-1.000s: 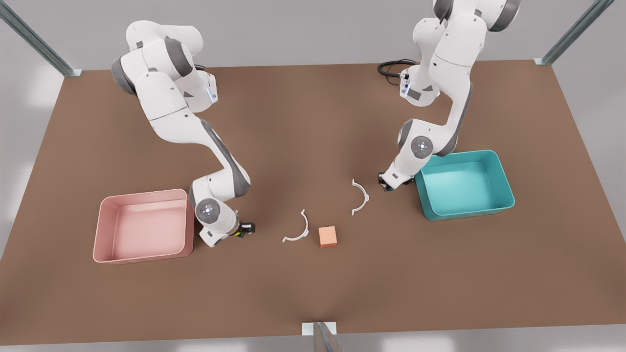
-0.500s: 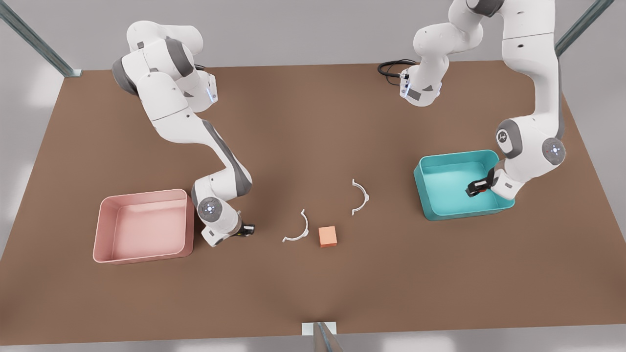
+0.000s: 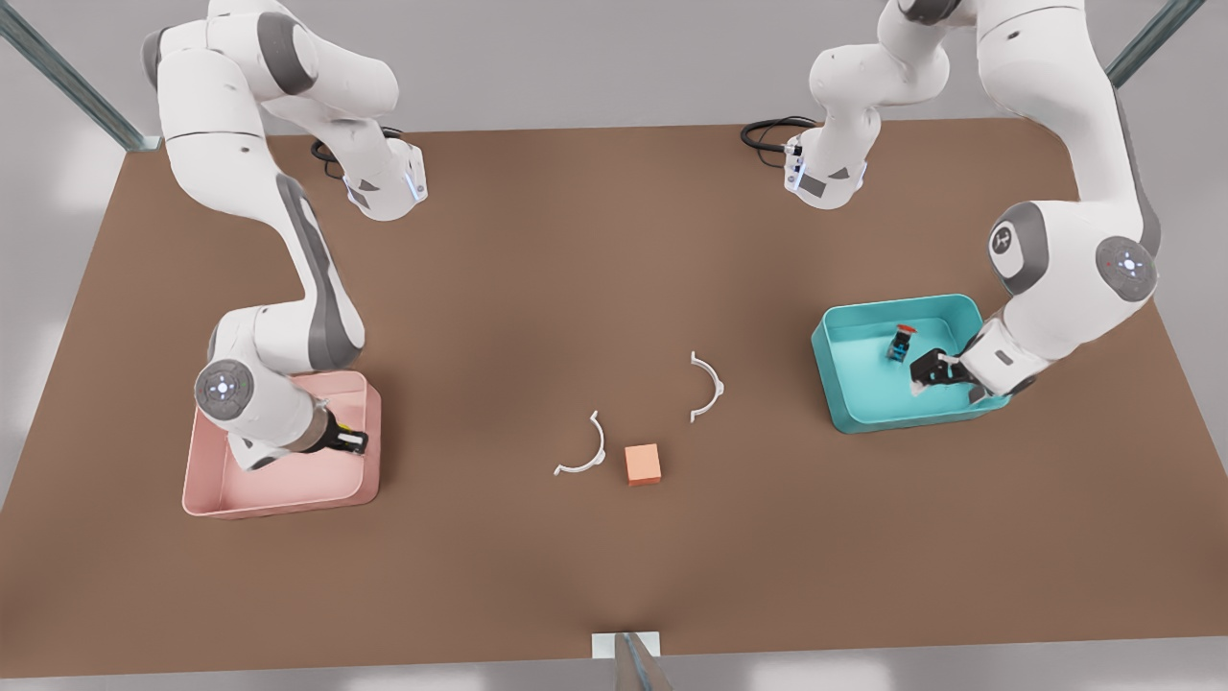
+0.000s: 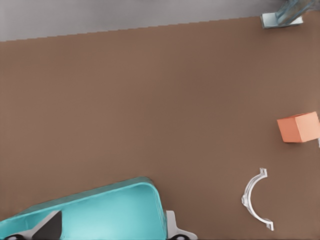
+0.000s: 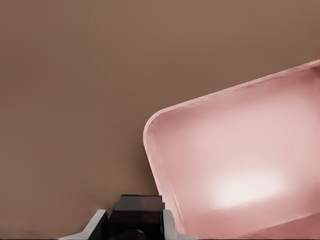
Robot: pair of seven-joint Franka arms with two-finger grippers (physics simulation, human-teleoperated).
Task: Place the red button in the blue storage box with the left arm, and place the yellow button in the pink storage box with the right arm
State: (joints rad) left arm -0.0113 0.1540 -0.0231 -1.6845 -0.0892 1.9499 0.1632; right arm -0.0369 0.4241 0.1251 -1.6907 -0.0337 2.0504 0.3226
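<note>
Red-capped on a dark blue base, your red button (image 3: 902, 343) lies in the blue storage box (image 3: 988, 393), free of the left gripper (image 3: 923, 374), whose jaws stand open beside it. Over the pink storage box (image 3: 206, 489), your right gripper (image 3: 355, 442) clamps a dark-based object, its colour hidden.
</note>
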